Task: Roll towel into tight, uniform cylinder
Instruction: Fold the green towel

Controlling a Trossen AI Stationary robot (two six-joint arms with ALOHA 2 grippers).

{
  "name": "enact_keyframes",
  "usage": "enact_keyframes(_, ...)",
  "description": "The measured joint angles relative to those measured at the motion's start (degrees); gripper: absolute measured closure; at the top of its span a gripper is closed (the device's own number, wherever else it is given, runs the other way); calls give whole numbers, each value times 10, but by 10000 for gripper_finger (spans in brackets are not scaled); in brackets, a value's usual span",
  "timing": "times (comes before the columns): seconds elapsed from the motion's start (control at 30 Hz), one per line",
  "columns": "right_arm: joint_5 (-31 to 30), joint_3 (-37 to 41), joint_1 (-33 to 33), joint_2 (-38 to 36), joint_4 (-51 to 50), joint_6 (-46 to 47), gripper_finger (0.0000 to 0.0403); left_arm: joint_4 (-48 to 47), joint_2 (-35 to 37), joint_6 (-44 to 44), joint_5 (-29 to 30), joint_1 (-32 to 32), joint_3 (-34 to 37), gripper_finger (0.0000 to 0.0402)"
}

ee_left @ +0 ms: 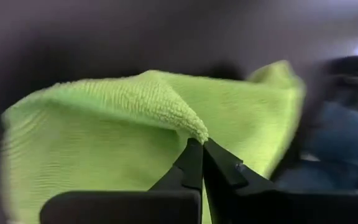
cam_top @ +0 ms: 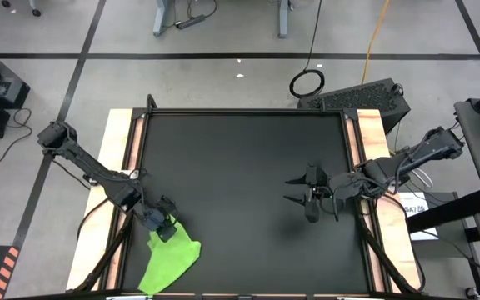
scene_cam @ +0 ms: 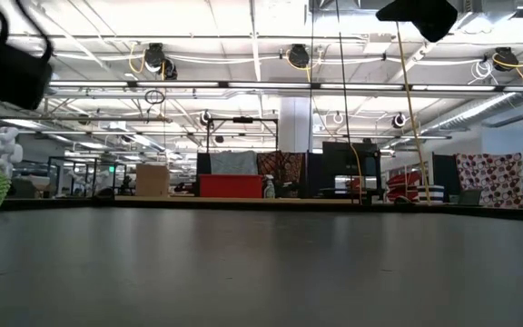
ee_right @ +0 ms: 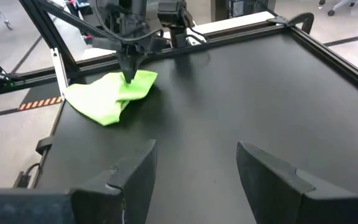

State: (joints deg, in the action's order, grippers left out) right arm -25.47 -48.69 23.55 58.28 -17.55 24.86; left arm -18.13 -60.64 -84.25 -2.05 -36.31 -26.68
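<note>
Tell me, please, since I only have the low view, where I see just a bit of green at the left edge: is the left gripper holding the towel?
Observer: Yes. The left wrist view shows the left gripper pinched shut on a fold of the towel.
Operator: Thank you. Where on the table is it?
Observer: The high view puts the towel crumpled at the table's left front corner, not rolled.
Operator: And the right arm?
Observer: The right gripper hangs open over the table's right side, apart from the towel.
</note>
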Motion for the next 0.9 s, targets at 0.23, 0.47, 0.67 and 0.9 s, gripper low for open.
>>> enact_keyframes(0.23, 18, 0, -1, 23, 67, -29, 191, 106, 0, 121, 28, 61, -25, 400)
enact_keyframes(0.47, 107, 0, -29, 69, 139, -49, 191, 105, -2, 297, 5, 145, -113, 401)
enact_keyframes(0.67, 182, 0, -68, 129, 183, -57, 191, 93, -53, 400, -101, 181, -204, 401)
enact_keyframes(0.9, 257, 0, -102, 204, 283, -68, 191, 14, -169, 437, -212, 170, -260, 401)
